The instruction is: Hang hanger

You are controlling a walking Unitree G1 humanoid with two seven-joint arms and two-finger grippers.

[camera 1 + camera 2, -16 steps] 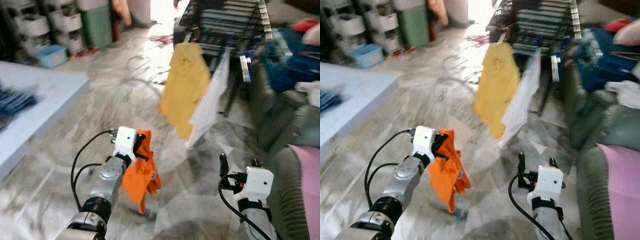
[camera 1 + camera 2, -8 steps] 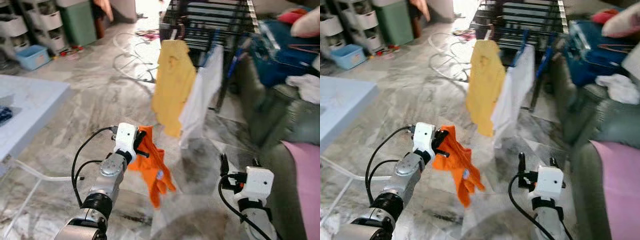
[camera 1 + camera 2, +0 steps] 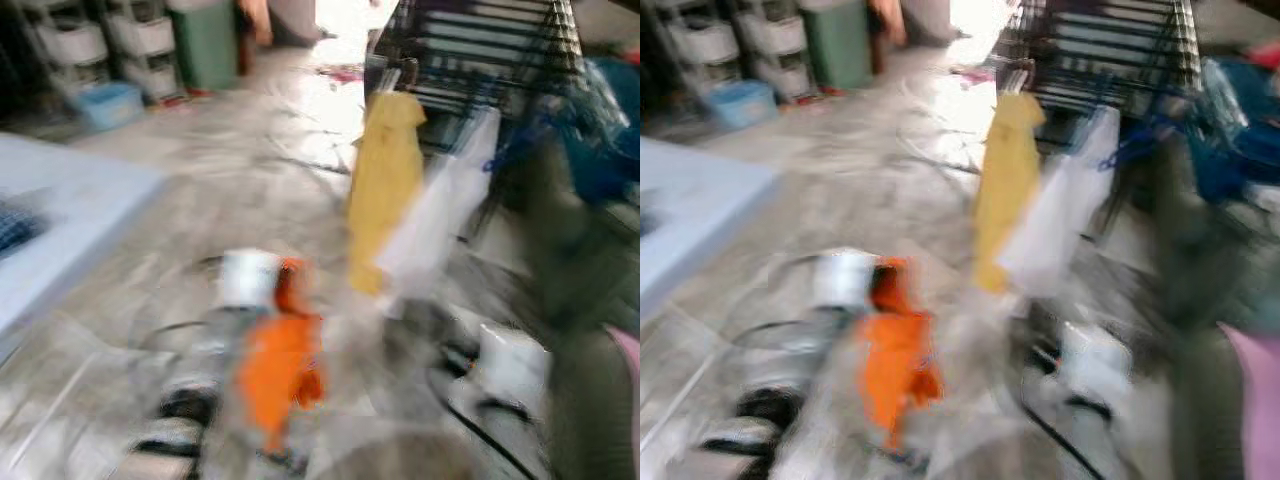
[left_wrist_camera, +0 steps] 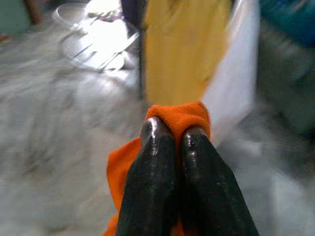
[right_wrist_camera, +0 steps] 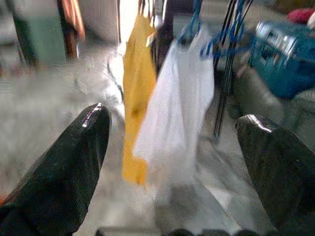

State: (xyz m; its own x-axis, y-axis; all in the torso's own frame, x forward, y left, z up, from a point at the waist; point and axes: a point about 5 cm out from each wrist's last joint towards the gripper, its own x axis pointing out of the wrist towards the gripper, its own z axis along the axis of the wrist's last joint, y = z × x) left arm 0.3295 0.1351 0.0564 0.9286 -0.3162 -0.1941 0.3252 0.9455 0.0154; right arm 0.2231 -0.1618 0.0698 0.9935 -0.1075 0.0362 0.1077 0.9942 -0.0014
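Observation:
Both eye views are blurred by motion. My left gripper is shut on an orange garment, which hangs down from the fingers above the marble floor. No hanger can be made out in the garment. Ahead stands a black drying rack with a yellow garment and a white garment hanging from its near edge. My right gripper is open with nothing between its fingers, low on the right and facing the rack.
A white table lies on the left. Storage drawers, a green bin and a blue tub line the far wall. A sofa with a pink cloth is on the right.
The camera has swung and the picture has blurred; the rack now sits further right. The orange garment still hangs from my left gripper, and the right gripper stays open.

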